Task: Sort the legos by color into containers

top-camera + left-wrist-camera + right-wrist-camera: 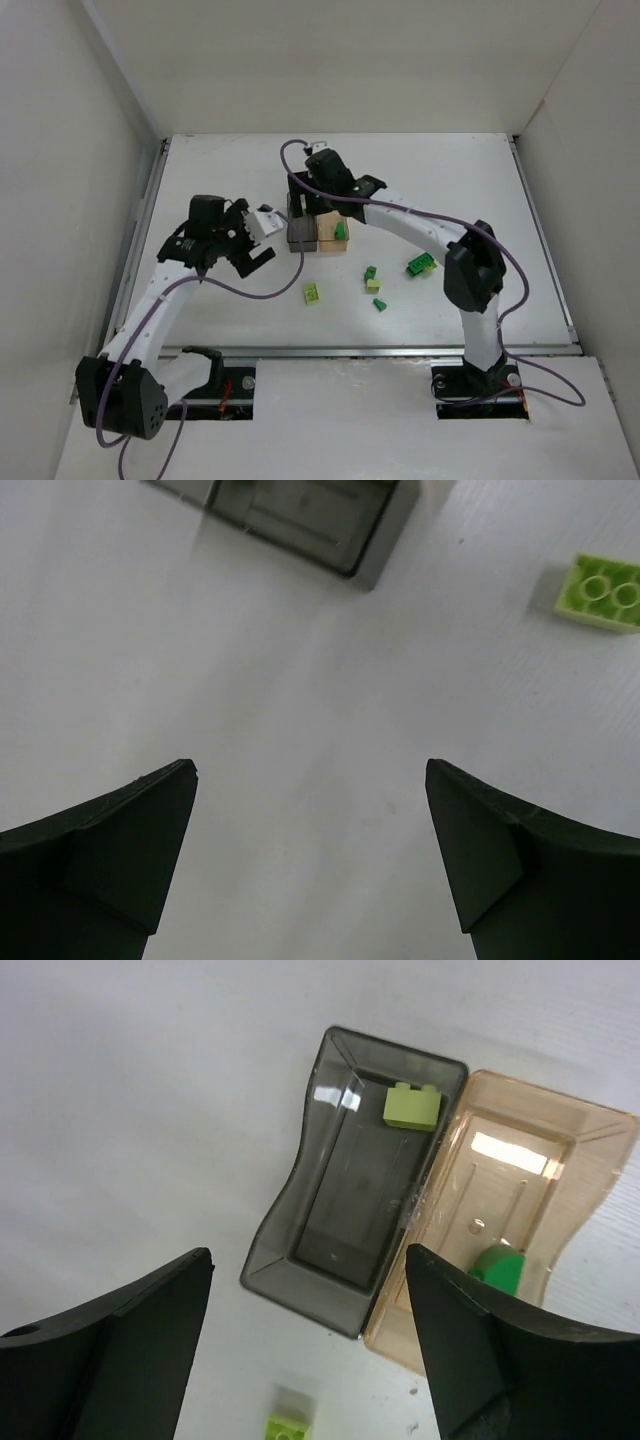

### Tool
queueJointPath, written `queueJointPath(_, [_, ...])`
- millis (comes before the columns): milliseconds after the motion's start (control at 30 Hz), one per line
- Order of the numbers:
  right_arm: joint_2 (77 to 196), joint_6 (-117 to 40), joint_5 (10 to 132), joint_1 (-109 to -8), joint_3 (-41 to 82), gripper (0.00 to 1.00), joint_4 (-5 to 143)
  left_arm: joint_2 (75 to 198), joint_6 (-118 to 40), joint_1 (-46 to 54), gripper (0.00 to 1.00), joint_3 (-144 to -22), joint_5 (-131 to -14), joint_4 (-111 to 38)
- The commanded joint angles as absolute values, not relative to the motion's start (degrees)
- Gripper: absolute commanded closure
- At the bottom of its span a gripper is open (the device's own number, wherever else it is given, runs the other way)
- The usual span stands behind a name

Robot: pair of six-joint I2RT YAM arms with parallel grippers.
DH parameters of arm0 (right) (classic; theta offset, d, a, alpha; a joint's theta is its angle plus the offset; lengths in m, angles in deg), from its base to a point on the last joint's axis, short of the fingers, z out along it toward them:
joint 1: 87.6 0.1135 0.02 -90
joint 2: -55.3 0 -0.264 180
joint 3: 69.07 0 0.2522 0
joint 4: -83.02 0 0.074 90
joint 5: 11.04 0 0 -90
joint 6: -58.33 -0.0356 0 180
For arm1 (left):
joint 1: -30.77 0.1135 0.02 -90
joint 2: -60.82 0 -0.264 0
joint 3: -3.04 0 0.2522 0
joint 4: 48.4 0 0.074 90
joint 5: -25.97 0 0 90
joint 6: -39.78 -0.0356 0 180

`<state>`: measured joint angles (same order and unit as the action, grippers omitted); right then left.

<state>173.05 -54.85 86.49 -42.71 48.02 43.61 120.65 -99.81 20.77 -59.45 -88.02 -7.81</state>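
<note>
Right gripper (308, 1258): jaws spread wide, holding nothing, positioned above the 2 containers.

The dark grey bin (272, 1230) and the amber bin (590, 1160) stand side by side with their long walls touching. The dark grey bin contains 1 pale yellow-green brick (412, 1106) at one end. The amber bin contains 1 dark green brick (497, 1268).

Left gripper (310, 770): jaws spread wide, empty, over bare table (220, 170) near a corner of the dark grey bin.

6 legos lie loose on the table, nearer the arm bases than the bins:
- 1 loose pale brick (311, 293), near the dark grey bin
- 1 small green brick (370, 272) just beside a second pale brick (374, 285)
- 1 lone green brick (380, 305), near that pair
- 1 larger green brick (421, 265) and a third pale brick against it, beside the right arm
</note>
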Motion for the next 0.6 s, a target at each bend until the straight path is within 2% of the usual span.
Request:
queueJointPath(0, [163.1,-56.4,86.7,-44.7,46.0,0.17,45.5,123.0,-105.9,15.0,0.03,-64.2,-93.0,-4.4])
queueJointPath(167, [151.9,-57.4,80.1,-50.6,33.1,0.14,46.1,127.0,-119.8,2.9,0.03,-64.5,-95.4,-1.7])
queueJointPath(200, [148.6,-56.6,79.1,-51.7,31.1,0.14,46.1,127.0,-127.8,-0.1,0.03,-63.6,-95.4,-1.7])
queueJointPath(333, [140.6,-53.3,77.4,-54.6,22.1,0.14,45.6,129.1,-146.1,-4.4,0.00,-59.5,-95.4,-3.6])
queueJointPath(567, [129.9,-51.4,76.0,-56.0,11.3,0.14,49.5,140.8,-159.1,-8.0,0.00,-64.2,-92.2,-2.0])
